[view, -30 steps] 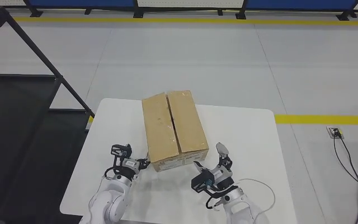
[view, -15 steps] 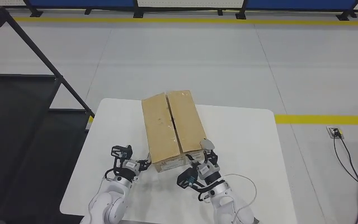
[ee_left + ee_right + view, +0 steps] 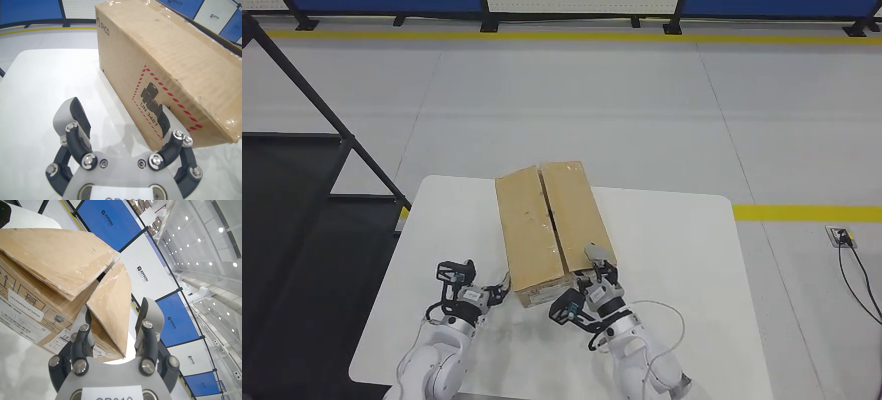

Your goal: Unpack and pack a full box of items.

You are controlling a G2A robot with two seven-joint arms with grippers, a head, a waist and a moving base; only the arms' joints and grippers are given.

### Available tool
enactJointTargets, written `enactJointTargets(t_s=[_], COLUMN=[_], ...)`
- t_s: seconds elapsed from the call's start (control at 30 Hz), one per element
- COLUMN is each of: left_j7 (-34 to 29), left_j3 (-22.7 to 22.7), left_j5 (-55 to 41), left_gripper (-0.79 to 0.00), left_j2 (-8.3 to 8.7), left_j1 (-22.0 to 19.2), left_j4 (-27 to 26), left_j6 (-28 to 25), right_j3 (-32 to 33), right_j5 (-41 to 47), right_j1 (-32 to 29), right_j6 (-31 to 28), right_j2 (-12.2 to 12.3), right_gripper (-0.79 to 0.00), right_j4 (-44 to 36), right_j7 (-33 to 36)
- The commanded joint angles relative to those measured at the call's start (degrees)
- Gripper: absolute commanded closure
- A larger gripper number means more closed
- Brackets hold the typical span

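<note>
right jaws moved in, spread astride box flap (image 3: pixel 111 306) | left jaws spread beside box (image 3: pixel 160 62)

a white bench (image 3: pixel 682 240) with rounded corners carries one brown cardboard box (image 3: pixel 552 230). the box lies flat on the bench, its long side running from 6 o'clock to 12 o'clock and leaning a little toward 11. its far end is near the bench's 12 o'clock edge. more white surface shows at the box's 3 o'clock side than at its 9 o'clock side.
</note>
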Motion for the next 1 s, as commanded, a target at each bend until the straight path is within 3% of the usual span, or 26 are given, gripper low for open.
enactJointTargets(t_s=[0.0, 0.03, 0.07, 0.47, 0.97], left_j7=[0.03, 0.07, 0.06, -0.15, 1.37], left_j3=[-0.25, -0.39, -0.55, -2.73, -4.91], left_j5=[-0.09, -0.14, -0.23, -0.98, 4.05], left_gripper=[-0.785, -0.785, -0.785, -0.785, -0.785], left_j2=[0.00, 0.00, 0.00, 0.09, 1.37], left_j1=[-0.01, -0.01, -0.03, -0.40, 3.71], left_j4=[-0.02, -0.02, 0.03, 0.77, 0.17], left_j6=[-0.07, -0.08, -0.03, -0.31, -11.60], right_j3=[0.06, 0.09, 0.14, 2.58, 7.41], right_j5=[0.31, 0.52, 1.10, 4.23, 4.17], right_j1=[0.30, 0.39, 0.41, -0.97, -5.96], right_j6=[0.11, 0.14, 0.16, -2.33, -4.80], right_j2=[-0.22, -0.32, -0.43, -0.59, 0.26], right_gripper=[-0.117, -0.025, 0.000, 0.000, 0.000], right_j4=[0.40, 0.52, 0.49, -0.24, -3.93], right_j7=[-0.11, -0.19, -0.55, -6.31, -10.14])
